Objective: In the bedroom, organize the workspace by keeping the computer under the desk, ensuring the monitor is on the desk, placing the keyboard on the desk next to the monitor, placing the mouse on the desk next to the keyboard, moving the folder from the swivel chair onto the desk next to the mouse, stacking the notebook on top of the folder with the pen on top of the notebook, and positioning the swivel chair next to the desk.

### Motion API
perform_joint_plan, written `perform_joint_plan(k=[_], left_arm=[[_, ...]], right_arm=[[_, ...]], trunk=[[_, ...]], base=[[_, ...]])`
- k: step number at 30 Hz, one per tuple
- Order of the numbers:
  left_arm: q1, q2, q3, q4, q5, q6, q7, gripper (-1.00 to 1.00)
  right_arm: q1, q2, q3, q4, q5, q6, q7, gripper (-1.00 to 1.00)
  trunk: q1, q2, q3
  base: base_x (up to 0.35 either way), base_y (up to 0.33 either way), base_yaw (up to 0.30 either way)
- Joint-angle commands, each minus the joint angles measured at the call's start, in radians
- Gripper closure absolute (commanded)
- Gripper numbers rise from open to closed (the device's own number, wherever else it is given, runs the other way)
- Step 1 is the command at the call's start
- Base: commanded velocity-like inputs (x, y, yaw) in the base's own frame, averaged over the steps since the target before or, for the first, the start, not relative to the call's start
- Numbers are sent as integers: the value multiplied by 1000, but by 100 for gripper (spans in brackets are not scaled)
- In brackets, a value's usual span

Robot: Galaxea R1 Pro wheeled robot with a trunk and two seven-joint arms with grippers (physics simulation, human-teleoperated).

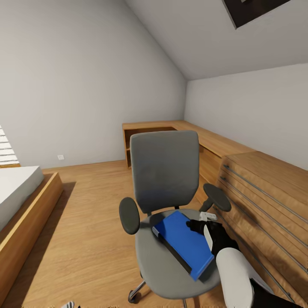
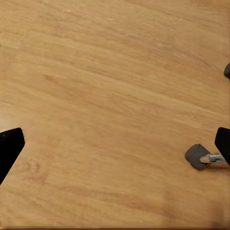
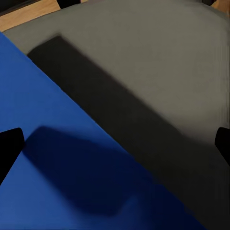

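Bed edge at far left. Left gripper over bare wood floor, jaws apart. Swivel chair centre; folder flat on seat. Right gripper just above folder's right edge, jaws apart. Wooden drawer chest at right.

1. The robot's right arm: a smooth white rounded forearm shell ending in a black wrist.
2. Right hand: black, with a small pale grey bracket.
3. Wrist-camera fingertips render solid black.
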Motion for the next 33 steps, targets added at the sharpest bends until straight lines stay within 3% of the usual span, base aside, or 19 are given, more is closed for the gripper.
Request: perform_joint_plan(k=[1, 33], left_arm=[[0, 0, -2, -1, 10, -2, 1, -100], [0, 0, -1, -1, 10, -2, 1, -100]], right_arm=[[25, 1, -9, -2, 30, 3, 5, -100], [25, 1, -9, -1, 31, 3, 4, -100]], trunk=[[0, 0, -1], [0, 0, -1]], base=[[-152, 0, 0], [-64, 0, 0]])
